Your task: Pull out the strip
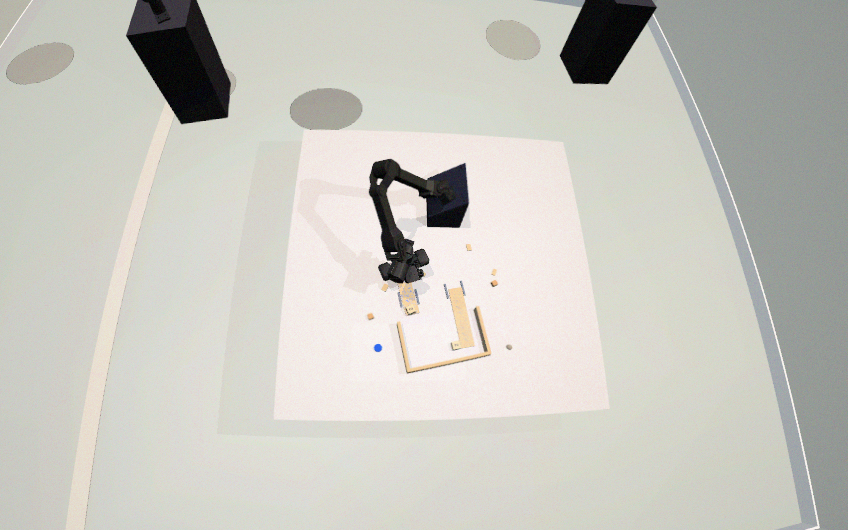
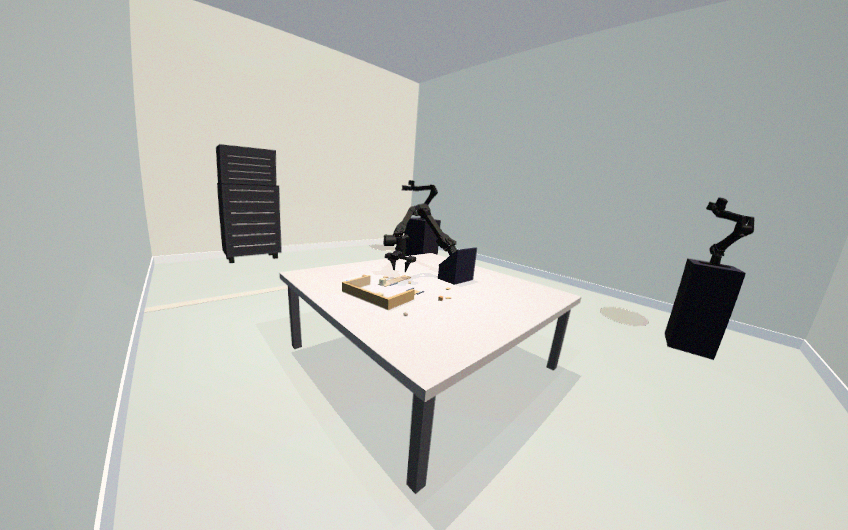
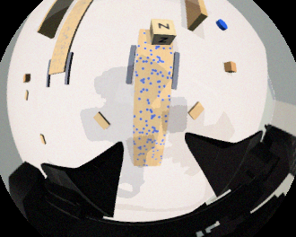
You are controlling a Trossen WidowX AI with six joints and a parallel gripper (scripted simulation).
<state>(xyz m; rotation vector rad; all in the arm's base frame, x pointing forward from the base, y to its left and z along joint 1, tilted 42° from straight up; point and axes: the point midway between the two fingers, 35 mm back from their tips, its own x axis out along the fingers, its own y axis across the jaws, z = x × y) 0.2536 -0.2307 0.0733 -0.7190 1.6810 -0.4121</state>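
Observation:
A pale cube marked Z [image 1: 410, 309] [image 2: 382, 281] [image 3: 163, 31] sits upright at the far end of a blue-speckled wooden strip [image 1: 408, 294] [image 3: 152, 99], over its right edge in the wrist view. The strip lies flat between two grey-blue rails [image 3: 131, 65] [image 3: 176, 70], its near end toward me. My gripper [image 2: 400, 268] [image 3: 154, 142] is open and empty. Its fingers hang above the table, spread to either side of the strip's near end. A second strip [image 1: 460, 316] [image 3: 64, 45] lies to one side, with another small cube [image 1: 456, 345] at its far end; its marking is too small to read.
A three-sided wooden wall [image 1: 447, 363] [image 2: 368, 295] stands beyond the speckled strip and around part of the second strip. Small wooden blocks [image 3: 101, 120] [image 3: 196, 110] lie on either side of the speckled strip. An orange-brown cube [image 3: 230, 66] and a blue disc [image 1: 377, 348] [image 3: 222, 24] lie farther out.

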